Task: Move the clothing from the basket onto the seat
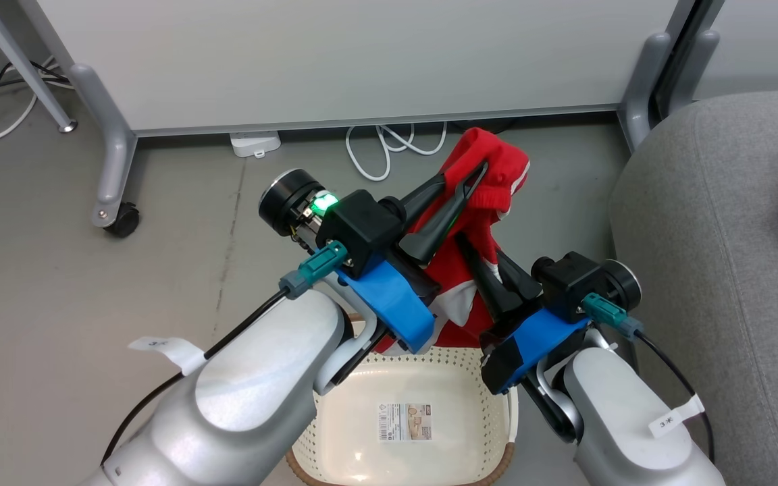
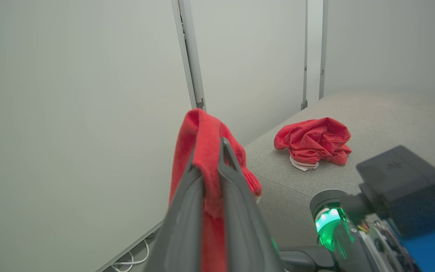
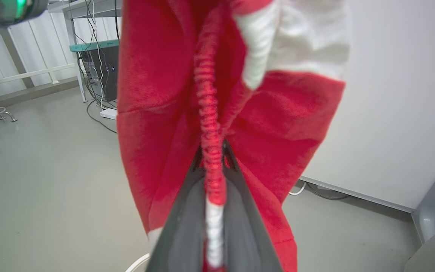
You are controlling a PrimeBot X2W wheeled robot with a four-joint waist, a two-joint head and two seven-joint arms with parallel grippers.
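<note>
Head view: we see left gripper (image 1: 480, 177) at 12 o'clock of basket (image 1: 490, 405), jaws pinching red garment (image 1: 497, 162); right gripper (image 1: 471, 255) pinches it lower down.
Left wrist view: second garment (image 2: 313, 141) lies on seat (image 2: 376, 113), 2 o'clock.
Right wrist view: we see jaws pressed onto red garment's ribbed fold.

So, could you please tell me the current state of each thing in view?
held garment: lifted, hanging above the basket.
other garment: crumpled on the seat.
basket: visible bottom bare.
left hand: shut on held garment.
right hand: shut on held garment.
</note>
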